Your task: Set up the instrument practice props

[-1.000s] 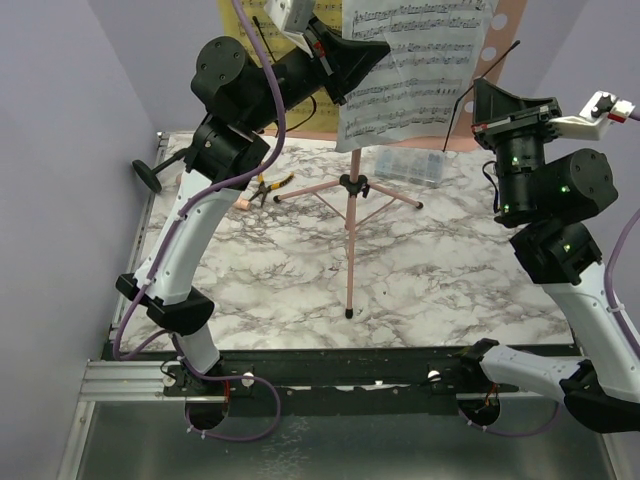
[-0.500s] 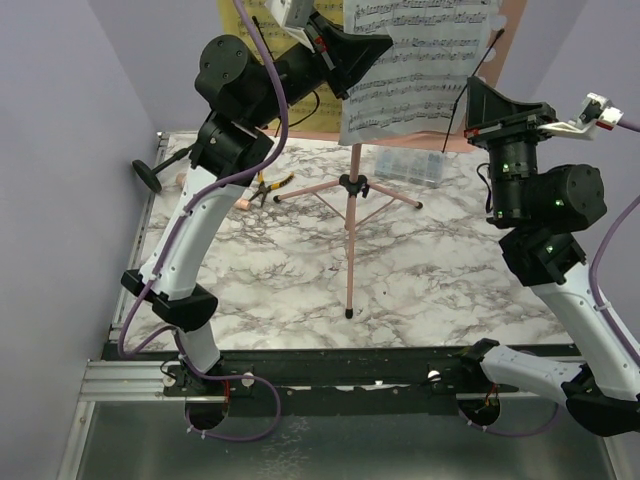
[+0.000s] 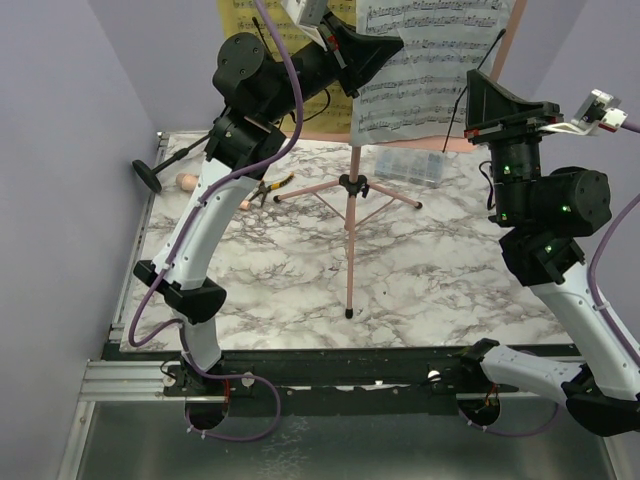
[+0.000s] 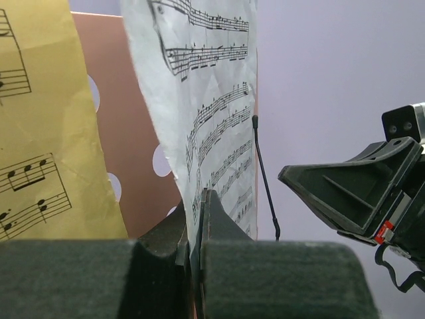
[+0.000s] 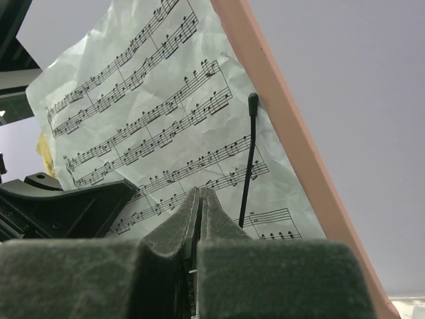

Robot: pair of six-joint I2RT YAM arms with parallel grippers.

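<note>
The pink perforated music stand rises mid-table on its tripod (image 3: 349, 190), its desk (image 3: 508, 45) at the top. A yellow music sheet (image 3: 243, 18) rests on the desk's left side and also shows in the left wrist view (image 4: 40, 133). My left gripper (image 3: 385, 50) is shut on the edge of the white music sheet (image 3: 430, 60), holding it against the desk (image 4: 126, 153); the jaws (image 4: 199, 199) pinch the paper (image 4: 212, 119). My right gripper (image 3: 474, 98) is shut and empty, just in front of the sheet (image 5: 166, 133) beside a black wire page holder (image 5: 247, 159). The black mic stand (image 3: 150, 175) and the pink-beige microphone (image 3: 185, 181) lie at the far left.
Yellow-handled pliers (image 3: 268, 188) lie left of the tripod. A clear compartment box (image 3: 410, 167) sits behind the tripod's right leg. Purple walls close in on both sides. The black rail (image 3: 330, 380) runs along the near edge.
My left gripper has carried the white sheet to the right along the stand's desk. My right gripper rose slightly, then held still.
</note>
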